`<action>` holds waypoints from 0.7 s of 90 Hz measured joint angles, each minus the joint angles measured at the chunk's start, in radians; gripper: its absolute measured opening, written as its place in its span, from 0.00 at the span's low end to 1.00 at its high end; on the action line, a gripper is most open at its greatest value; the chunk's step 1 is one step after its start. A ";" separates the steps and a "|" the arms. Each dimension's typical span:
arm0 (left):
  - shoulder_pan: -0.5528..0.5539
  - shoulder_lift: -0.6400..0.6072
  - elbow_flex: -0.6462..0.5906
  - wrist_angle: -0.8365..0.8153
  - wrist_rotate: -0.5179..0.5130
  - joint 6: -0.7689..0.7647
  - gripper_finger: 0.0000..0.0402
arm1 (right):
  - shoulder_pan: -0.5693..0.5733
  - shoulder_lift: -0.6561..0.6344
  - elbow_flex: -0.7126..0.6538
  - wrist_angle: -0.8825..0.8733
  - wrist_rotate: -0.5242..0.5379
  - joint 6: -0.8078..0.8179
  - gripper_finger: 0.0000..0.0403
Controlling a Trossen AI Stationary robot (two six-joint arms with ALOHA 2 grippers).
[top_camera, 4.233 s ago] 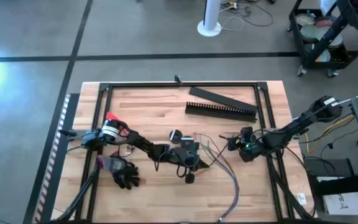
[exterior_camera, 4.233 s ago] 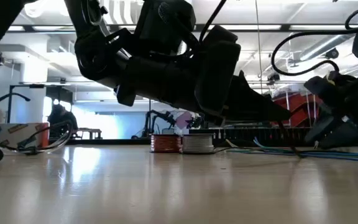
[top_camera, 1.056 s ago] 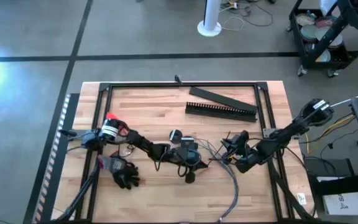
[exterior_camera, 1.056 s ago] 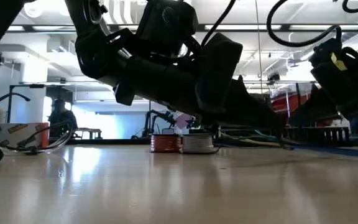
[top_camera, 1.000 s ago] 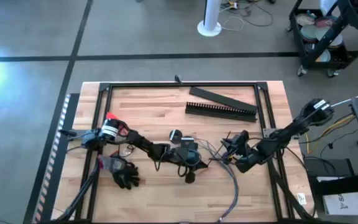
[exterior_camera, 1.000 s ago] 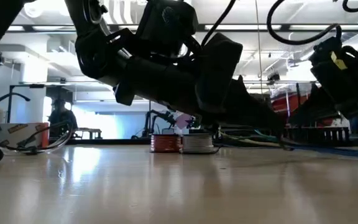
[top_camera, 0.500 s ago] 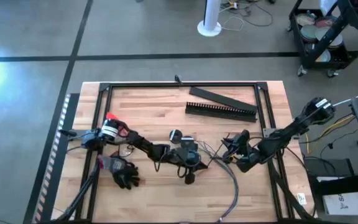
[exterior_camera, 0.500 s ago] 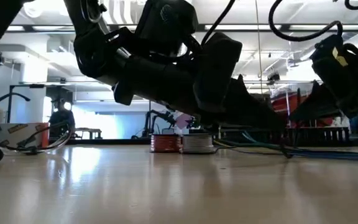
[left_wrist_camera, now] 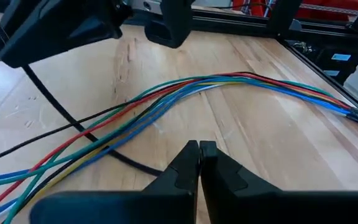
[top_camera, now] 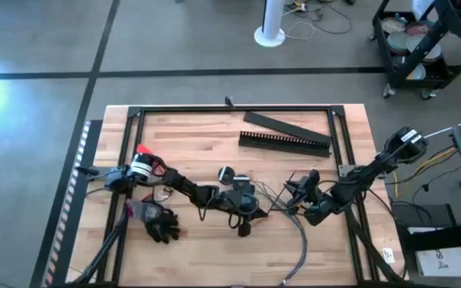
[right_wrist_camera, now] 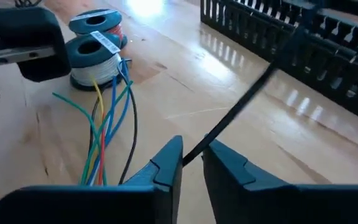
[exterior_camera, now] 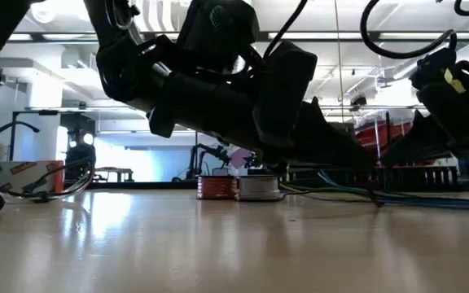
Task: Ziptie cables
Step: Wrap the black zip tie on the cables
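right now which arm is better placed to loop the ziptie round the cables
Right. The right gripper already holds the ziptie beside the cables; the left gripper is shut on another part of it, beside the cables.

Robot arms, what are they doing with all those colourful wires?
They are getting ready to tie wires together. The right pincer pinches one end of a thin black ziptie. The left pincer is shut, with another part of the ziptie in it, close beside the bundle of coloured cables lying on the wooden table. The ziptie is not around the cables yet.
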 joint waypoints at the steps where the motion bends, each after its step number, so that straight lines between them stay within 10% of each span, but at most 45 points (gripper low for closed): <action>1: 0.000 0.000 0.000 0.000 0.000 0.000 0.00 | 0.000 0.000 0.001 0.000 0.000 -0.011 0.04; 63: 0.078 -0.024 0.000 0.047 0.190 -0.145 0.00 | 0.056 0.341 0.229 0.002 0.108 -0.687 0.00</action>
